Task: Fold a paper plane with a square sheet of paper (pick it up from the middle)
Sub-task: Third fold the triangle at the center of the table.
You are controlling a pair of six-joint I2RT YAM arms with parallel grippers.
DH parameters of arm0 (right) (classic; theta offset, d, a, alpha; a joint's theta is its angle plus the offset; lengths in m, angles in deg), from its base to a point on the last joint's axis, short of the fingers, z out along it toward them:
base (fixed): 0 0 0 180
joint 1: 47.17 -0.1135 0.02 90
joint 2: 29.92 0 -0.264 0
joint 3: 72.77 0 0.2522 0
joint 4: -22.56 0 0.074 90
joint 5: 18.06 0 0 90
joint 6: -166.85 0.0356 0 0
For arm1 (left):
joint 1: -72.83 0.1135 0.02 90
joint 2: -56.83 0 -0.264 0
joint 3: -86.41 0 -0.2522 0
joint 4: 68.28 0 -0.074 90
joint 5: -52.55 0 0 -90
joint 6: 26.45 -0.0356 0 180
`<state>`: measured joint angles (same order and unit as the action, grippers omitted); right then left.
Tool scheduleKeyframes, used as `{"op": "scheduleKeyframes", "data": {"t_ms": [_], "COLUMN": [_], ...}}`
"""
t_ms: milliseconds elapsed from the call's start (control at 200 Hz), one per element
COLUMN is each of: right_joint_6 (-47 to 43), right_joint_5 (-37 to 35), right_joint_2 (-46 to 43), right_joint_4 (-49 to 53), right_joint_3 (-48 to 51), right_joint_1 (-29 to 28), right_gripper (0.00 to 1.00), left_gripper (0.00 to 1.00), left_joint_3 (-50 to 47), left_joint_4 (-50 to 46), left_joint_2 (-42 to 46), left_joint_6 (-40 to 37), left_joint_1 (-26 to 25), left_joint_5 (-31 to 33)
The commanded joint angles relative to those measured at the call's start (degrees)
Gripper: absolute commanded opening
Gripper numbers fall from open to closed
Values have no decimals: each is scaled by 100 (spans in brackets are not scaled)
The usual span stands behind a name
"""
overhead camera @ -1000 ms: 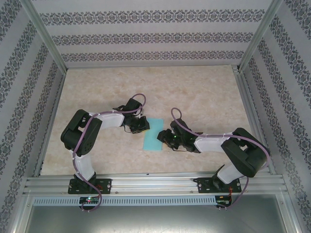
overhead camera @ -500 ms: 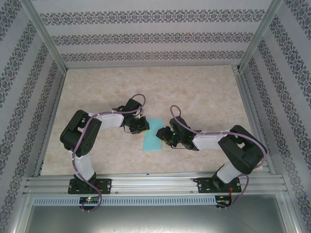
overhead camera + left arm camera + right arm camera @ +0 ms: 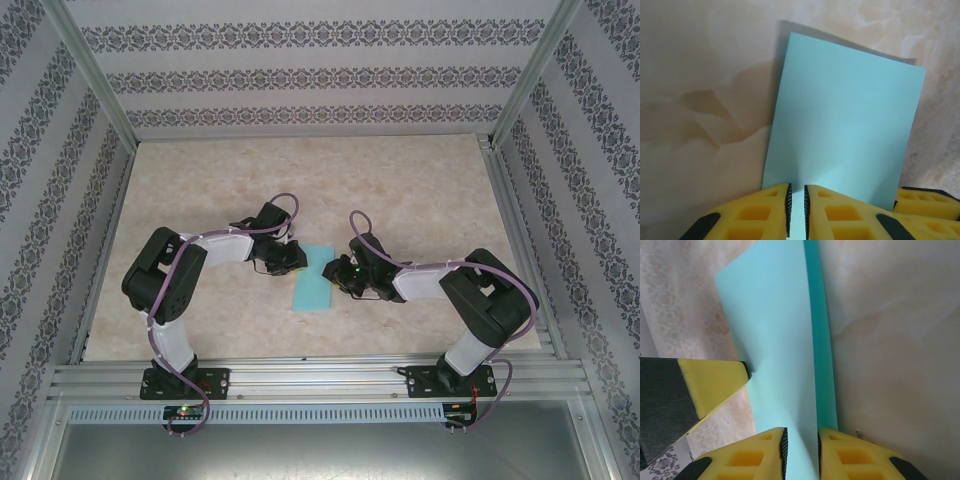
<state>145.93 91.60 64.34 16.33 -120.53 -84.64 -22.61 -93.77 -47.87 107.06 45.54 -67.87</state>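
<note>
Left gripper (image 3: 796, 195) is pinched on the left edge of the square sheet of paper (image 3: 312, 286). Right gripper (image 3: 802, 436) straddles the right edge, jaws narrow, though I cannot tell if it grips. The sheet sits mid-table (image 3: 400, 180) between both, long axis near-to-far, far end leaning right

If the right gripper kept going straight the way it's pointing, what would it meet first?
The square sheet of paper, already between its jaws; beyond that probably the left gripper, though depth is unclear.
</note>
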Motion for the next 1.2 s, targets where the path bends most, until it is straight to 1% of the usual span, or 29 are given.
{"op": "scheduleKeyframes", "data": {"t_ms": [0, 240, 390, 565, 629, 794, 939, 1024, 1194], "right_joint_6": [27, 16, -10, 21, 4, 20, -40, -51, -10], "right_joint_5": [60, 70, -6, 29, 1, -42, -6, 63, 228], "right_joint_2": [132, 338, 404, 515, 503, 419, 375, 350, 300], "right_joint_4": [62, -63, 39, -108, -145, -137, -49, -57, 18], "right_joint_3": [-54, -267, -318, -335, -327, -283, -283, -274, -377], "right_joint_1": [8, -83, -172, -214, -234, -234, -212, -203, -159], "right_gripper": [23, 23, 24, 24, 25, 28, 30, 27, 21], "left_gripper": [20, 25, 28, 32, 34, 37, 40, 41, 44], "left_joint_3": [-72, -62, -75, -125, -115, -196, -552, -764, -1293], "left_joint_4": [-181, -204, -269, -304, -312, -357, -107, 52, 252], "left_joint_2": [226, 336, 535, 718, 782, 1065, 1457, 1625, 2215], "left_joint_6": [-164, -334, -407, -533, -607, -788, -804, -866, -1294], "left_joint_1": [60, 50, 52, 57, 42, -81, -263, -432, -1017], "left_joint_5": [41, -137, -55, -53, -66, 22, 203, 285, 943]}}
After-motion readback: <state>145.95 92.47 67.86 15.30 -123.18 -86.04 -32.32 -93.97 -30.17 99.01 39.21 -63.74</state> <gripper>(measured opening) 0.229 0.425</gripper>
